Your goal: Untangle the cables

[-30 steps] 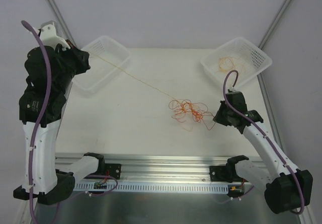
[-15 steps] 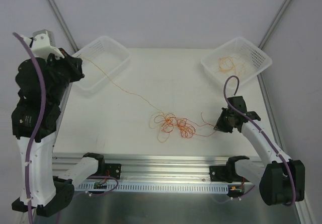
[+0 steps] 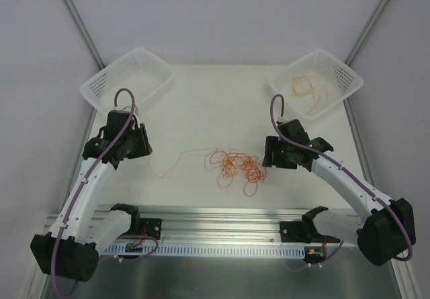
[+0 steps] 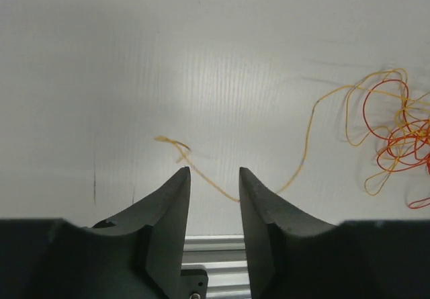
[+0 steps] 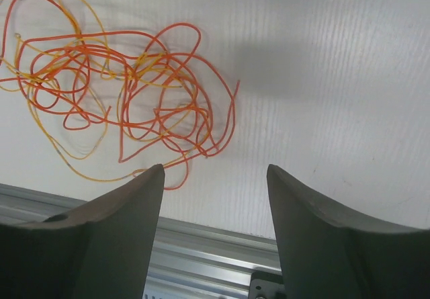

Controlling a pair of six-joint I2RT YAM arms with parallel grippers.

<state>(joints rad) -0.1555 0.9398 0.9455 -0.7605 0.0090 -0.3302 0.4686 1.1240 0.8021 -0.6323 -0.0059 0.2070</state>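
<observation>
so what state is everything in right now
left end effector, open, holding nothing
right end effector, open, holding nothing
cables, tangled in a heap
yellow strand, trailing loose out of the heap
left basket, no cable seen inside
right basket, holds a few orange loops

You lose the yellow wire behind one finger of the left pincer; right of it the tangle runs off the edge, as it does ahead-left of the right pincer.

White table, tangled cables mid-table, left basket, right basket at back
</observation>
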